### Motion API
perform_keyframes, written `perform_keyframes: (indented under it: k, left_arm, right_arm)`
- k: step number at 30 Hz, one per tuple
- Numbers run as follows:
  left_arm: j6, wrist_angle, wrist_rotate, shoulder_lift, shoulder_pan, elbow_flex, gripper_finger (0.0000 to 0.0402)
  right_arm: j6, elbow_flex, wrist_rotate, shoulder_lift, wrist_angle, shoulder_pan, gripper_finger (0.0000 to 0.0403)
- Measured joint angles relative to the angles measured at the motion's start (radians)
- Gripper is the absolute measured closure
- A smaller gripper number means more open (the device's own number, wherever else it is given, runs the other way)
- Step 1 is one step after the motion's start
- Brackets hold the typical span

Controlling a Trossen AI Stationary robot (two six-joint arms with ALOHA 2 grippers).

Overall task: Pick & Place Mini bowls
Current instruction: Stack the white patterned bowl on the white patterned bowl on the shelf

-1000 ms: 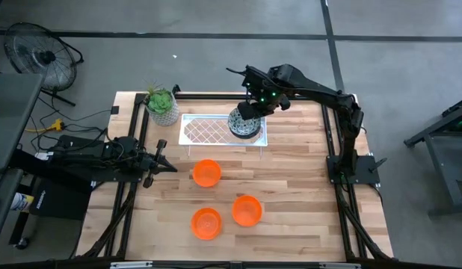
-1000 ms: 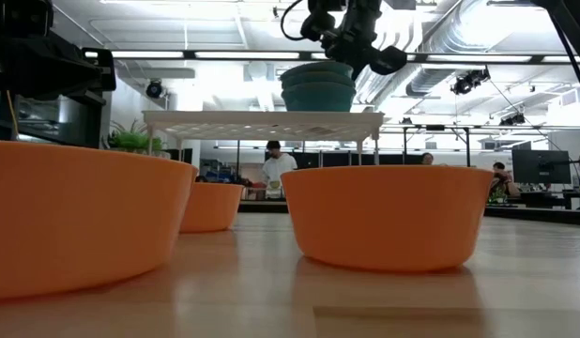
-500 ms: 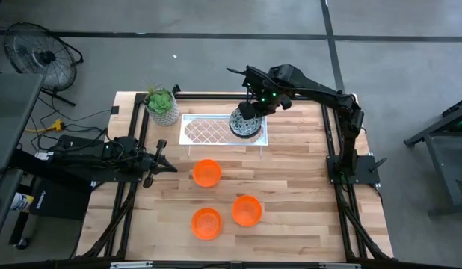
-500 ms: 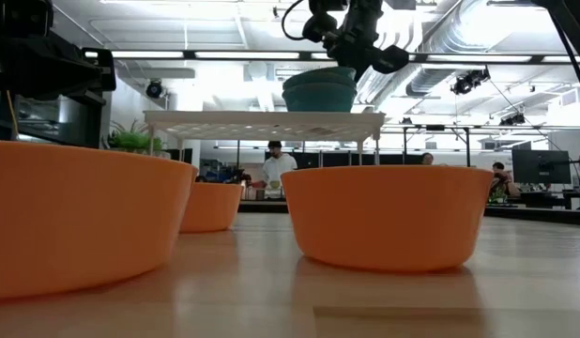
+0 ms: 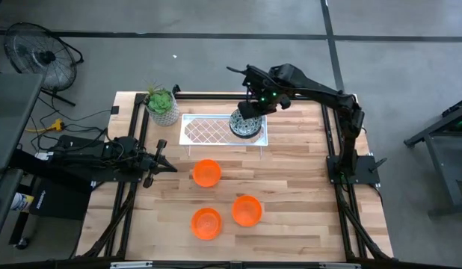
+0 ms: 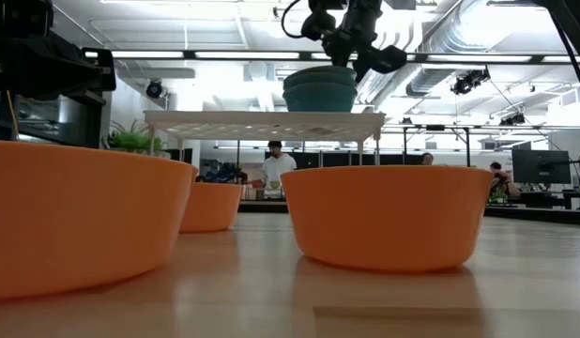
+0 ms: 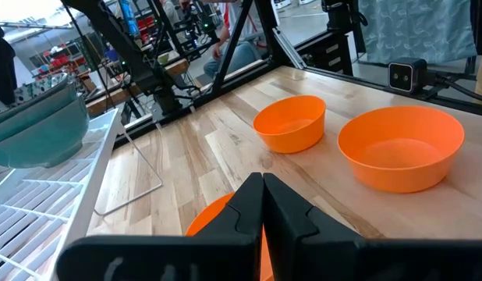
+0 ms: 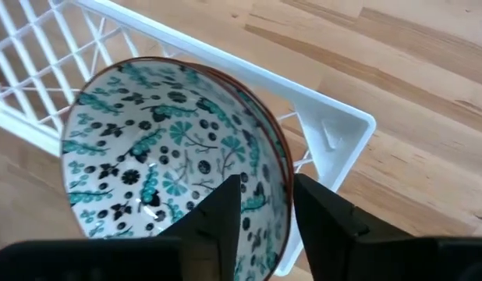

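Three orange mini bowls [image 5: 206, 172] are waiting on the bench [image 5: 291, 179] as our right gripper [image 8: 264, 199], parted astride the rim, is hovering over the patterned bowls [image 8: 167, 148] stacked on the wire rack [image 5: 205, 131]. Our left gripper [image 7: 262, 204] is resting closed and empty at the bench's left edge; we are judging half the job done.

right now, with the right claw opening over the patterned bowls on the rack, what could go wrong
1. The right claw stands open astride the rim of the top patterned bowl; lifting away could snag that rim and drag the bowl.
2. The patterned bowls are stacked near the end of the white wire rack, close to its corner, so a nudge might tip them over the edge.
3. The stack sits raised above the table, so a fall could chip a bowl.
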Motion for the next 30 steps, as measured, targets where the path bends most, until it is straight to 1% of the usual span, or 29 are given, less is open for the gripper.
perform_keyframes:
  k: [3,17,24,27,30]
  left_arm:
    - [0.0,0.0,0.0,0.0,0.0,0.0,0.0401]
    - [0.0,0.0,0.0,0.0,0.0,0.0,0.0401]
    - [0.0,0.0,0.0,0.0,0.0,0.0,0.0401]
    - [0.0,0.0,0.0,0.0,0.0,0.0,0.0401]
    - [0.0,0.0,0.0,0.0,0.0,0.0,0.0401]
  right_arm:
    - [-0.011,0.0,-0.002,-0.009,0.007,0.0,0.0289]
    - [-0.027,0.0,0.007,-0.017,-0.025,0.0,0.029]
    - [-0.028,0.0,0.049,-0.049,-0.033,0.001,0.029]
    - [-0.029,0.0,0.083,-0.071,-0.049,0.006,0.029]
    - [-0.079,0.0,0.135,-0.097,-0.063,0.028,0.0291]
